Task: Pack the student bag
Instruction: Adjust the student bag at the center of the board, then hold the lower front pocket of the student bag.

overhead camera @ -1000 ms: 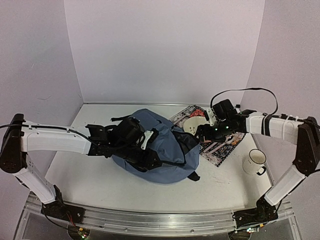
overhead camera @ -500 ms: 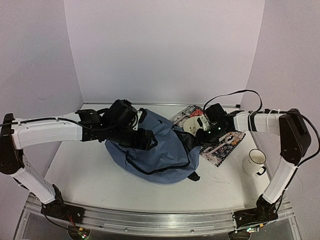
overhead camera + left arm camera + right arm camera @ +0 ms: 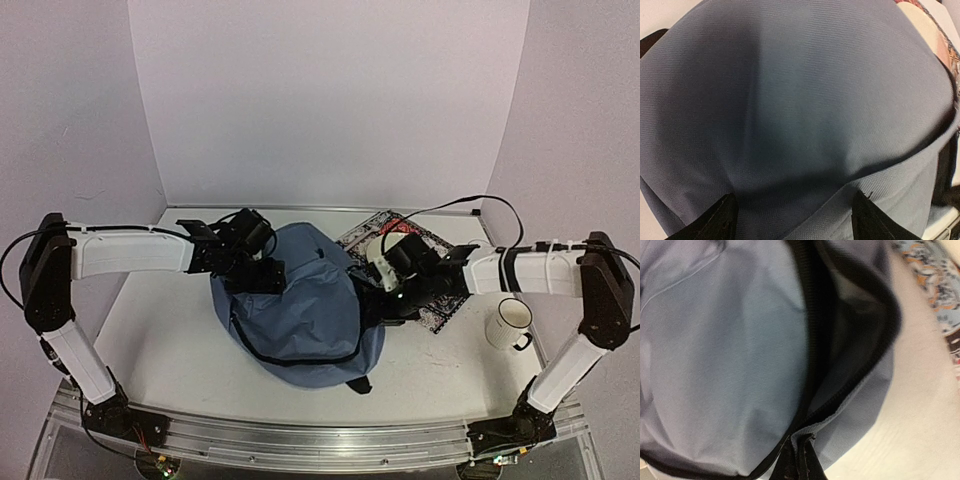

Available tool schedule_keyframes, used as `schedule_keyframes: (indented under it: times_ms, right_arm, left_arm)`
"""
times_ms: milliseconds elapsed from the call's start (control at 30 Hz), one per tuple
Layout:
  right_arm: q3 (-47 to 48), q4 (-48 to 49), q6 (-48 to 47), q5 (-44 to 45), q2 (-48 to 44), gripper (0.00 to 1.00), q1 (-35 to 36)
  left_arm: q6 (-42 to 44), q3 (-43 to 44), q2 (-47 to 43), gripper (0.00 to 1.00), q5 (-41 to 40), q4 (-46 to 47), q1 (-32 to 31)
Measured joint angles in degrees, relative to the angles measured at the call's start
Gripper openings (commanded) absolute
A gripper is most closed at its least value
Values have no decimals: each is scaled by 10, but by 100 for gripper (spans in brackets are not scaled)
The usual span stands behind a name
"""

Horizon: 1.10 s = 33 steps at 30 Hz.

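The student bag (image 3: 300, 315), a soft grey-blue backpack with black zipper lines, lies in the middle of the table with its opening towards the right. My left gripper (image 3: 266, 276) rests on the bag's back left part. In the left wrist view its gripper (image 3: 796, 220) is open, the two black fingertips (image 3: 722, 222) wide apart over smooth bag fabric (image 3: 800, 100). My right gripper (image 3: 373, 297) is at the bag's right rim. In the right wrist view its gripper (image 3: 801, 452) is shut on the grey edge of the bag's opening (image 3: 845, 410), beside the black zipper band.
A patterned placemat (image 3: 372, 232) lies behind and to the right of the bag, partly under my right arm, and shows in the right wrist view's corner (image 3: 935, 275). A white mug (image 3: 510, 322) stands at the right. Walls close in the back and sides.
The left gripper opened, let go of the bag and drew back to the left. The right gripper moved left off the placemat and shut on the bag's opening edge. The bag shifted left.
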Motion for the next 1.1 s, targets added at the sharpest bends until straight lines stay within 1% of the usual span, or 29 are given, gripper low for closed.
schedule_keyframes:
  times_ms: [133,233,267,333,500,633,767,933,1000,1100]
  right_arm:
    - [2,11,32,-2,-3,0,85]
    - [16,7,41,-8,3,0,129]
    - [25,6,42,-11,7,2,139]
    - [42,4,40,-16,15,9,147]
    - [78,-22,7,-22,17,36,142]
    - [119,-63,-57,-43,13,49,106]
    - [137,-86,-136,-76,-10,57,36]
    - [143,-100,-278,-111,-18,59,-64]
    - [147,-106,-341,-130,-10,58,-91]
    - [174,-113,-419,-156,27,56,-114]
  left_arm:
    - [10,4,14,80,-15,1,27]
    - [26,22,31,79,-28,1,50]
    - [32,29,38,79,-30,2,56]
    - [46,44,49,79,-37,1,65]
    - [91,74,61,78,-44,-1,71]
    - [120,95,57,78,-36,-6,71]
    - [127,107,36,78,-14,-18,70]
    - [122,140,22,78,14,-28,62]
    - [117,154,22,78,27,-30,51]
    - [109,181,29,78,41,-46,32]
